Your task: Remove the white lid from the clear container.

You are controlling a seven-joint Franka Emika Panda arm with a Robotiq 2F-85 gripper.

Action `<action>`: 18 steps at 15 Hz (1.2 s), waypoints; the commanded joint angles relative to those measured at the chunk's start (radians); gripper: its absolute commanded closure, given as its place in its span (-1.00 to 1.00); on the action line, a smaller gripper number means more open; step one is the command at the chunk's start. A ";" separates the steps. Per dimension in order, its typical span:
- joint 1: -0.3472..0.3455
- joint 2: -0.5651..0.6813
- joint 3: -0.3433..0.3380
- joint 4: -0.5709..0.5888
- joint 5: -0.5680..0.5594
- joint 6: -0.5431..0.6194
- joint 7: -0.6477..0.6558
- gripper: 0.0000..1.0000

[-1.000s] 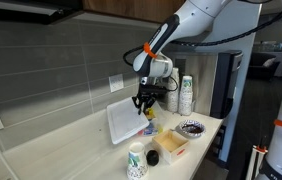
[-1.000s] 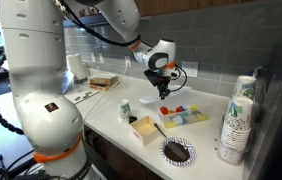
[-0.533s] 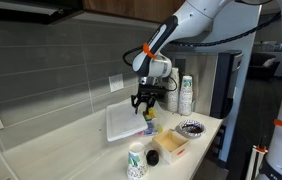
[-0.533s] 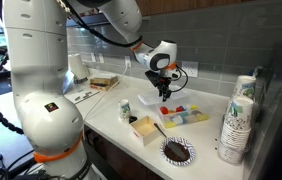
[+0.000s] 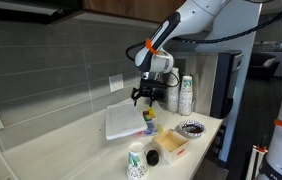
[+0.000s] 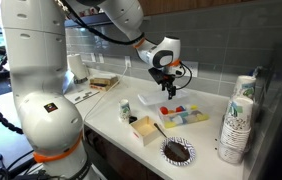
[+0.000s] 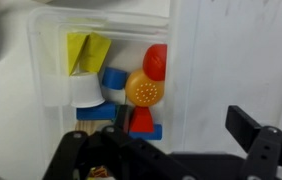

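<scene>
The white lid (image 5: 123, 122) rests beside the clear container (image 5: 149, 123) on the counter, leaning partly on the tub and free of the fingers. Colourful items show through the open container (image 6: 178, 113), with the lid (image 6: 147, 101) just behind it. My gripper (image 5: 146, 96) hangs a little above both, open and empty; it also shows in an exterior view (image 6: 167, 89). In the wrist view the container (image 7: 111, 80) lies at the left and the lid (image 7: 231, 50) at the right. My gripper (image 7: 166, 140) spreads its dark fingers (image 7: 251, 125) wide over the seam between them.
Stacked white paper cups (image 5: 186, 95) (image 6: 238, 115) stand at the counter's end. A small tan open box (image 5: 171, 146) (image 6: 144, 129), a patterned cup (image 5: 136, 160) and a plate with something dark (image 5: 191, 128) (image 6: 177, 150) sit near the front edge. The tiled wall runs close behind.
The gripper opened and let go of the white lid, which dropped from a tilted, lifted pose to rest beside the container. The gripper has risen slightly.
</scene>
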 commanded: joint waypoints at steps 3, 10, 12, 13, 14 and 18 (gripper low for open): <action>-0.011 -0.128 -0.043 -0.067 -0.082 -0.009 0.086 -1.00; -0.048 -0.322 -0.051 -0.216 -0.087 -0.063 0.113 -1.00; -0.059 -0.368 -0.047 -0.252 -0.092 -0.075 0.119 -1.00; -0.064 -0.386 -0.047 -0.266 -0.087 -0.084 0.111 -1.00; -0.070 -0.401 -0.045 -0.277 -0.091 -0.090 0.116 -1.00; -0.083 -0.449 -0.041 -0.310 -0.084 -0.127 0.109 -1.00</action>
